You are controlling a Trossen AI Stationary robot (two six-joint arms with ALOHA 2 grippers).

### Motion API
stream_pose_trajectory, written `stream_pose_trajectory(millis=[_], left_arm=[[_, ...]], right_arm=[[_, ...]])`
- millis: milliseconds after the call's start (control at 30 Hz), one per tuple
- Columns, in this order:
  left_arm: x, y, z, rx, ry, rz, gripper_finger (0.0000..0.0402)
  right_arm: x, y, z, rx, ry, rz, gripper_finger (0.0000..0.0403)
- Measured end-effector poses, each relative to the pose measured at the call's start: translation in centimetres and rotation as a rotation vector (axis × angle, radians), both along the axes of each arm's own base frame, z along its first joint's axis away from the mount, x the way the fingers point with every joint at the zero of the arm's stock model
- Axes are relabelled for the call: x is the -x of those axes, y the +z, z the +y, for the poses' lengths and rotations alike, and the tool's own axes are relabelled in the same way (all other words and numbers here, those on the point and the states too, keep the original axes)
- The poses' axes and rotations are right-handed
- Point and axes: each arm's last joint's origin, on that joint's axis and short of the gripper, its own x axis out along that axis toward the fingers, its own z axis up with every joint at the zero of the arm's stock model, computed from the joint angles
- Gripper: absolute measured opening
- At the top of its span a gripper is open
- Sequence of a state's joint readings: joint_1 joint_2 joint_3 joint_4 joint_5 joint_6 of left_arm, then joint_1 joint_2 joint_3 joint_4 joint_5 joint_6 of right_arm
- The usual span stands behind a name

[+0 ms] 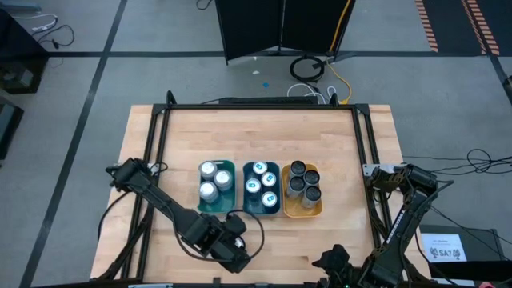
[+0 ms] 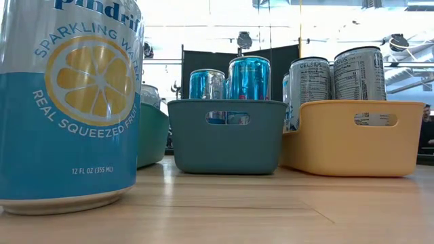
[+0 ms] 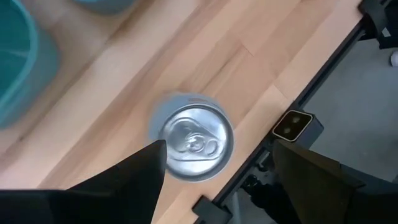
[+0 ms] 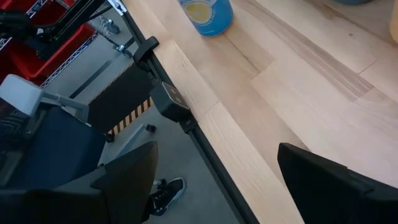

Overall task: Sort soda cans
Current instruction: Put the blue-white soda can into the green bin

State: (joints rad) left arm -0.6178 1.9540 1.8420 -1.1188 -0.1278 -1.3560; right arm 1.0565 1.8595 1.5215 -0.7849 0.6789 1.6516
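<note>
Nearest, in the low view, a lemon sparkling water can [image 2: 68, 102] stands loose on the desk [image 2: 271, 203], before the trays. From above, the left gripper [image 1: 232, 248] hovers over it. Its wrist view shows fingers [image 3: 124, 180] spread, the can top [image 3: 196, 142] off-centre between them: centre first, descend straight. The right gripper [image 4: 214, 180] waits, spread, at the desk edge.

One soda can [image 3: 196, 143] stands upright on the table [image 3: 205, 56] near its edge, directly below and between the spread fingers [image 3: 134, 177] of the left gripper [image 3: 217, 177], with the trays [image 1: 260, 192] beyond.
</note>
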Motion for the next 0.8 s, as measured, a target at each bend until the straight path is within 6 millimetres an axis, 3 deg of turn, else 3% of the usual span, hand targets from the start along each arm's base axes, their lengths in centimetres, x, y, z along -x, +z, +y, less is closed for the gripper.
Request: stream_pose_trajectory(millis=[400,800], left_arm=[[-0.7,-1.9,-0.6,-0.007,-0.007,0.048,0.0303],[-0.4,-0.8,-0.1,-0.027,-0.001,0.004,0.0303]], right_arm=[[0.0,0.0,0.0,-0.003,0.000,-0.002,0.0322],[0.0,0.0,0.1,0.004,0.011,-0.004,0.0322]])
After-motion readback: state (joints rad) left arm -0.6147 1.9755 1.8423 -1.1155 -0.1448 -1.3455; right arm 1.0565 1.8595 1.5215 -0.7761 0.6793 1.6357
